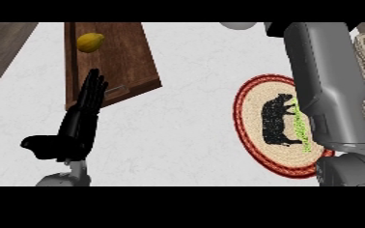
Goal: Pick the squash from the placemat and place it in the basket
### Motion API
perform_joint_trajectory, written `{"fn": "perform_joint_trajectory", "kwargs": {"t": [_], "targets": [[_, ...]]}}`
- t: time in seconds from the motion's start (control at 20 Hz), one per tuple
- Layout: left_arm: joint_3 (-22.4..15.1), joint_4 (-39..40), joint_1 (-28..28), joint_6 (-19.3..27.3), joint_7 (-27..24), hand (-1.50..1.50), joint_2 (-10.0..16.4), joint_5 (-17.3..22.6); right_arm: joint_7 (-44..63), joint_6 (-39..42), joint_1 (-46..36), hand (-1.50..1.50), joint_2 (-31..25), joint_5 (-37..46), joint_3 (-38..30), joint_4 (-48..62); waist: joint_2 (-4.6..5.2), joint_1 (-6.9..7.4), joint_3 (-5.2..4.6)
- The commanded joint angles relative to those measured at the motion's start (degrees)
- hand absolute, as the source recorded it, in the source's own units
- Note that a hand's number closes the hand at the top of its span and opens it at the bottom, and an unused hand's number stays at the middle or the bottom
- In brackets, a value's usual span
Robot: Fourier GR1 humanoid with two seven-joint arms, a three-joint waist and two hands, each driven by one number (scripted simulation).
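Observation:
A round woven placemat [267, 92] with a red rim and a black animal figure lies at the right. A thin green strip [302, 131], the grass printed on the placemat, shows along the edge of my right forearm [324, 87], which covers the rest of it. That forearm runs from the lower right up to the top edge, and its hand is out of sight. A sliver of woven basket [358, 48] shows at the far right, behind the arm. My left hand [77, 121] rests open at the lower left, fingers up.
A brown wooden board [114, 63] lies at the upper left with a yellow fruit [90, 42] on its far end. A pale rounded object [239, 25] peeks in at the top edge. Dark wood [10, 41] borders the counter's left corner.

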Motion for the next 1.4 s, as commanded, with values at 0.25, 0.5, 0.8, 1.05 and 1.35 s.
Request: {"fn": "perform_joint_trajectory", "kwargs": {"t": [0.25, 0.5, 0.8, 1.05, 1.35], "targets": [[2.13, 2.82, 0.08, 0.49, -1.41, 0.0, -0.17, 0.65, 15.56, 4.62, 0.19, 1.5, 1.16, 8.76, -3.82, 1.45, -0.69, -2.92, 0.0], [2.12, 2.85, -0.21, 1.17, -0.6, 0.0, -0.03, -0.28, 12.33, 3.18, 2.28, 1.5, 0.91, 9.41, -6.4, -3.37, -0.99, -3.76, 0.05], [5.47, 1.07, -1.38, -0.83, 1.19, 0.0, 2.29, 2.95, 7.5, 3.47, 7.48, 1.5, 0.6, 8.45, -10.33, -8.53, -0.97, -3.83, 0.07], [3.69, -0.22, 3.91, -1.51, -1.76, 0.0, 1.52, 1.97, 4.13, 6.84, 13.16, 1.5, 1.81, 8.16, -11.66, -14.73, -1.08, -3.71, 0.07], [4.1, -1.41, 0.33, 0.1, 1.65, 0.0, 1.35, 1.42, 3.2, 10.61, 17.43, 1.5, 6.57, 8.53, -12.02, -20.9, -1.1, -3.82, 0.07]]}}
